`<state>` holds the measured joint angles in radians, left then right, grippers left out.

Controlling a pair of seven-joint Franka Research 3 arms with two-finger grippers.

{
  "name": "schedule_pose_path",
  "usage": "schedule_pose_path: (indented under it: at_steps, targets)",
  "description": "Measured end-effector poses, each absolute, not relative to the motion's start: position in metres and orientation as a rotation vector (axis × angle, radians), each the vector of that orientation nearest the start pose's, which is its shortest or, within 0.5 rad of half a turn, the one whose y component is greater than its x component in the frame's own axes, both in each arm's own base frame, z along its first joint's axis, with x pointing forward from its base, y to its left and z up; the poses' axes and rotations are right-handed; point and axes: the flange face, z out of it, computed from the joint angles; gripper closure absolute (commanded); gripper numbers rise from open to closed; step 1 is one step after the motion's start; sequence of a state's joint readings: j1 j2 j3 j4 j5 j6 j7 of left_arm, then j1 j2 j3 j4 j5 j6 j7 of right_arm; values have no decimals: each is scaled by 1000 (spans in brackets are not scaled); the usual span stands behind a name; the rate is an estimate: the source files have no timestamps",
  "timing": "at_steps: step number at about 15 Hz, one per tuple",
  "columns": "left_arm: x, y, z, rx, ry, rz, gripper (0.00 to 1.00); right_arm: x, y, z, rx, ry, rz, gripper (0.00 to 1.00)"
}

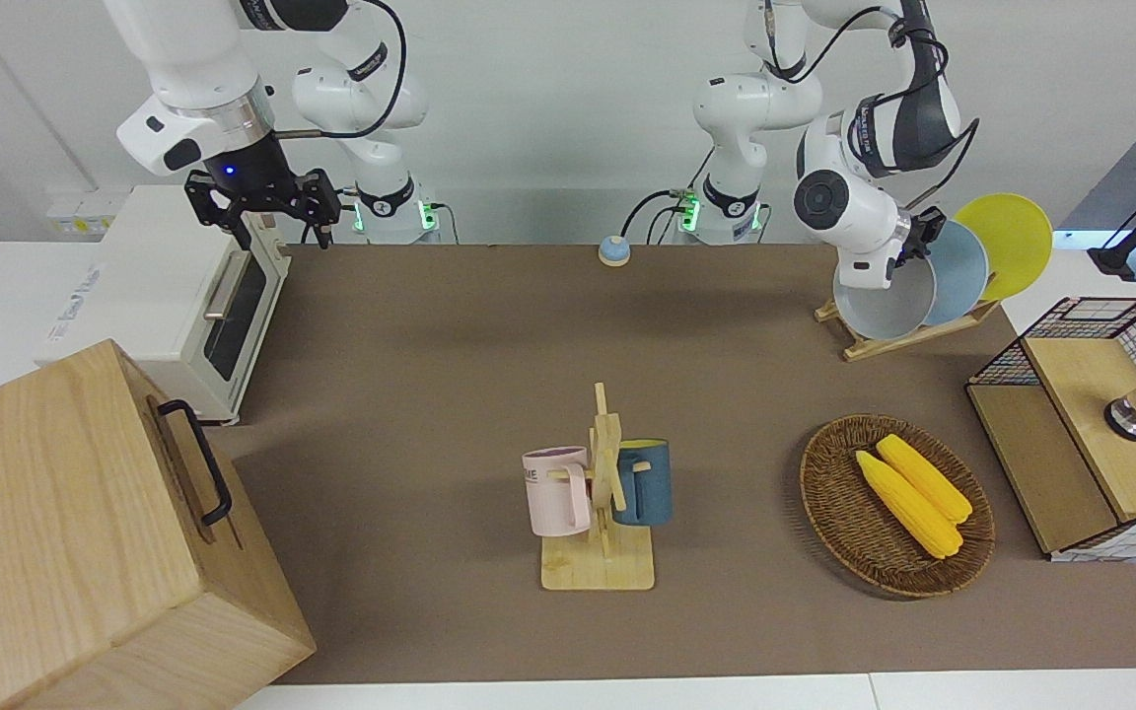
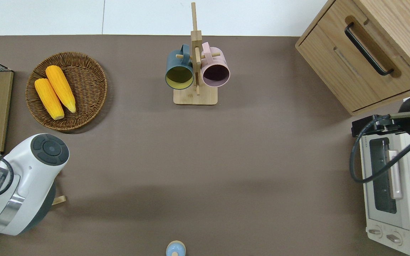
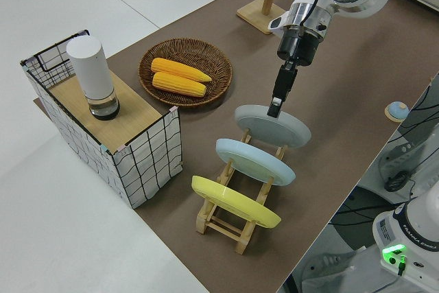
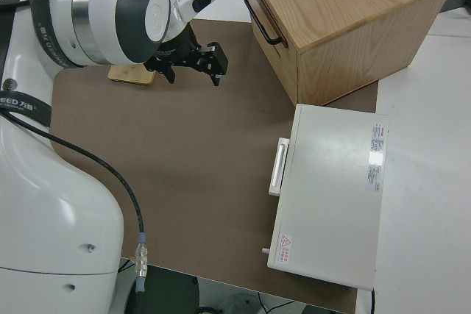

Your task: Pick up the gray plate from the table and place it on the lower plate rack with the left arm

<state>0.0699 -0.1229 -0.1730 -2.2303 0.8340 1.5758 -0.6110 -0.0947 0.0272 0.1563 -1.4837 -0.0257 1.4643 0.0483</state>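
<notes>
Gray plate (image 3: 273, 125) tilted in lower plate rack (image 3: 236, 221) slot farthest from robots, beside light blue plate (image 3: 255, 161). Left hand (image 3: 276, 106) pinching its rim. Right hand (image 1: 262, 205) parked, fingers apart.

A matt brown mat covers the table (image 1: 430, 325). The round pale gray plate (image 3: 273, 125) looks smooth and matt, on the slanted light-wood plate rack (image 3: 230, 223) of bare pale timber. The round brown wicker basket (image 1: 839, 513) is rough and woven. The white toaster oven (image 4: 335, 196) has a smooth, slightly glossy shell.
</notes>
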Motion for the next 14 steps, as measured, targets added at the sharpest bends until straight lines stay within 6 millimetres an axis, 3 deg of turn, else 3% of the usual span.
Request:
schedule_pose_path:
  at_steps: [7,8,10,11,12,14]
  targets:
    - [463,22,410,-2144,-295,213,1000,551,30,641,-3165,-18,71,17]
    - [464,22,409,-2143,-293,217,928,551,30,641,-3165,-18,71,17]
    - [464,23,406,-2142,-290,224,619,551,30,641,-3165,-18,71,17]
    - [464,23,404,-2140,-289,228,280,551,30,641,-3165,-18,71,17]
    - [464,23,403,-2139,-287,231,11,551,30,641,-3165,-18,71,17]
    - [464,23,400,-2137,-284,236,0,551,30,641,-3165,-18,71,17]
